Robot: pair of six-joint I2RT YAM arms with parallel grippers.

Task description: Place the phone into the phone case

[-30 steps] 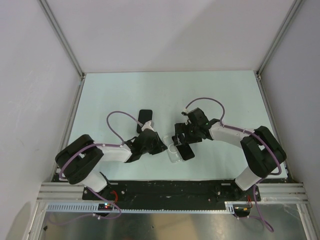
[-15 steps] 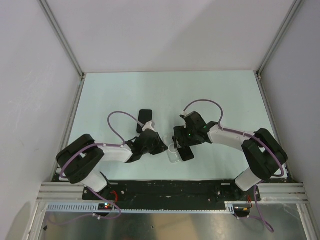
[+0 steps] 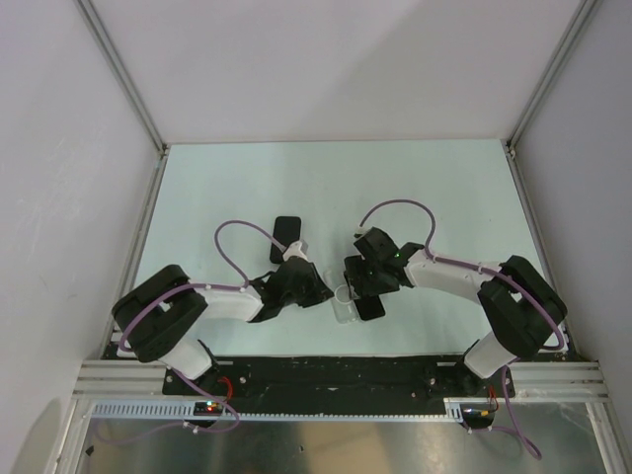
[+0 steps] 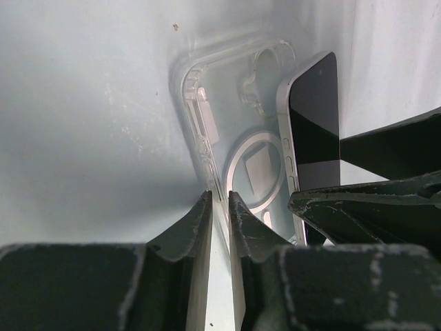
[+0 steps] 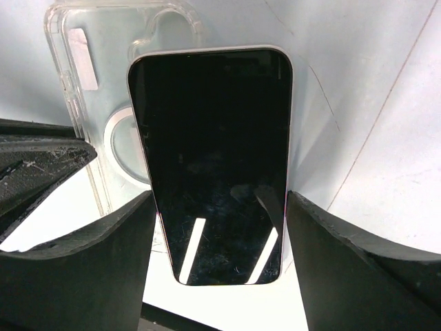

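The clear phone case lies flat on the table, its round ring facing up. My left gripper is shut on the case's near long wall, which runs thin between the two fingers. The black-screened phone lies screen up along the case's right side, partly over it. My right gripper straddles the phone's near end, a finger pressed against each long edge. In the top view both grippers meet at the table's middle front, the left gripper beside the case and the right gripper over the phone.
A flat black rectangular object lies on the table behind my left arm. The pale green table is walled by white panels with metal frame posts at the left, right and back.
My right gripper has moved toward the near edge and lower over the phone, and its fingers have narrowed onto the phone's sides. The left gripper has stayed on the case wall.
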